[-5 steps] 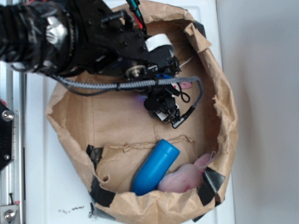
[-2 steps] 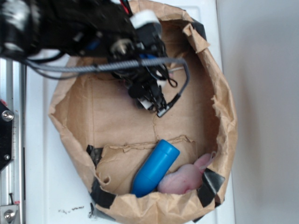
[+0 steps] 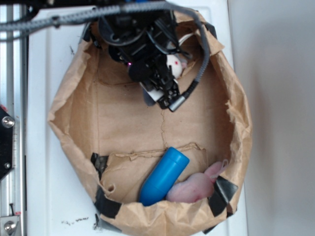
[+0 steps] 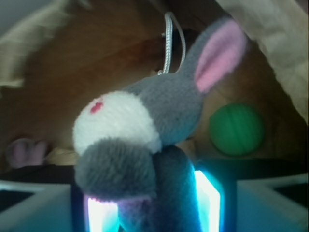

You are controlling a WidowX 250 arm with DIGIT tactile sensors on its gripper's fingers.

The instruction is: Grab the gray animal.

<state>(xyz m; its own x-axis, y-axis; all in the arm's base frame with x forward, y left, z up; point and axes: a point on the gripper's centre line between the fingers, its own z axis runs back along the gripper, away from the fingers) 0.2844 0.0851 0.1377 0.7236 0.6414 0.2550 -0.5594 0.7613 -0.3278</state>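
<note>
The gray animal (image 4: 145,121) is a small gray plush bunny with a white face, a red eye, a pink-lined ear and a white string loop. It fills the wrist view, clamped between the two lit pads (image 4: 210,198) of my gripper (image 4: 152,203). In the exterior view my gripper (image 3: 162,81) is at the top of the paper bag, shut on the bunny (image 3: 173,64). Only the bunny's white face and red eye show past the black fingers. It hangs above the bag floor.
The brown paper bag (image 3: 236,113) rings the scene with torn, taped edges. A blue cylinder (image 3: 164,176) and a pale pink plush animal (image 3: 194,187) lie at its near end. A green ball (image 4: 236,129) lies behind the bunny in the wrist view.
My arm has moved toward the top edge of the exterior view. The bunny's white face now shows in the gripper, where earlier the arm hid it.
</note>
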